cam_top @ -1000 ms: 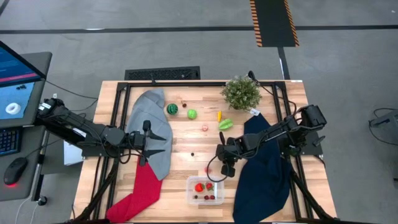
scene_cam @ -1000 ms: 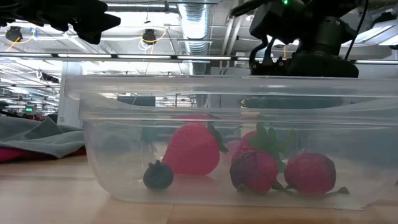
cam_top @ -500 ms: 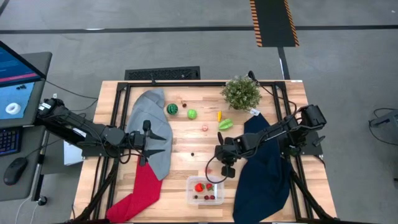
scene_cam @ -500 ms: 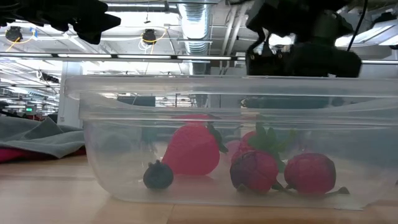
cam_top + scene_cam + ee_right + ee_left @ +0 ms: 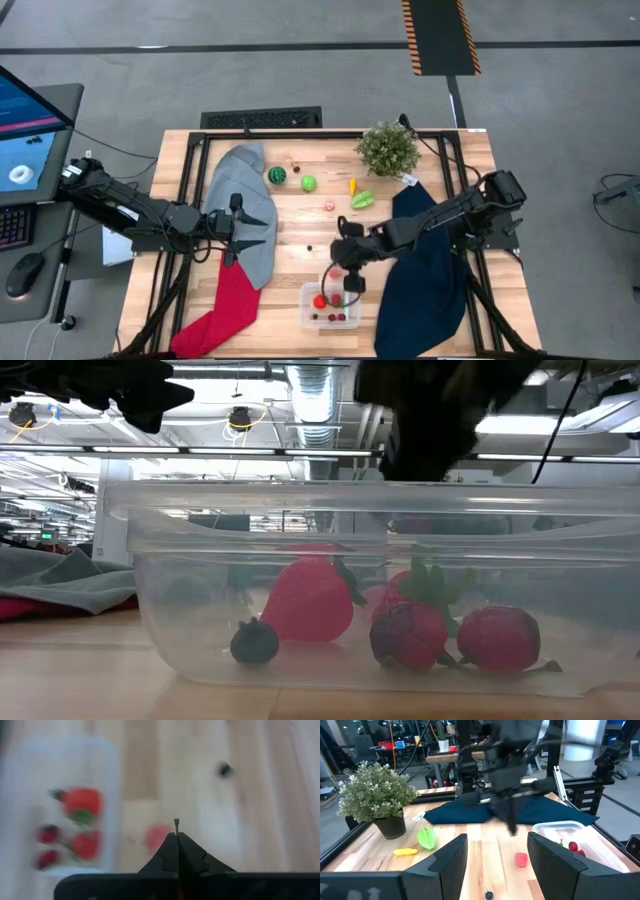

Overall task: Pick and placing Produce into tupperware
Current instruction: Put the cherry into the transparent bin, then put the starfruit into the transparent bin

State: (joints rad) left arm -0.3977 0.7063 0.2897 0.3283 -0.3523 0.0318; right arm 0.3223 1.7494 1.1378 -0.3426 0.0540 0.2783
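Observation:
The clear tupperware (image 5: 306,302) sits near the table's front edge and holds several red toy fruits (image 5: 310,600) and a dark berry (image 5: 254,643). Just beyond its far edge my right gripper (image 5: 512,829) hangs shut, pointing down at a slant. A loose red piece of produce (image 5: 521,859) lies on the table below it. A thin dark sliver (image 5: 176,823) shows at the fingertips; I cannot tell what it is. More produce lies farther back: a striped melon ball (image 5: 277,175), a green piece (image 5: 309,183), a yellow piece (image 5: 352,186). My left gripper (image 5: 497,839) waits open over the grey cloth (image 5: 245,215).
A bushy potted plant (image 5: 387,148) stands at the far right. A navy cloth (image 5: 420,275) lies under my right arm and a red cloth (image 5: 222,305) at the near left. A small dark berry (image 5: 309,248) lies mid-table, with bare wood around it.
My right gripper has risen and swung toward the table's left, rolling as it went, from beside the navy cloth to above the tupperware's far edge. The red piece has stayed on the table.

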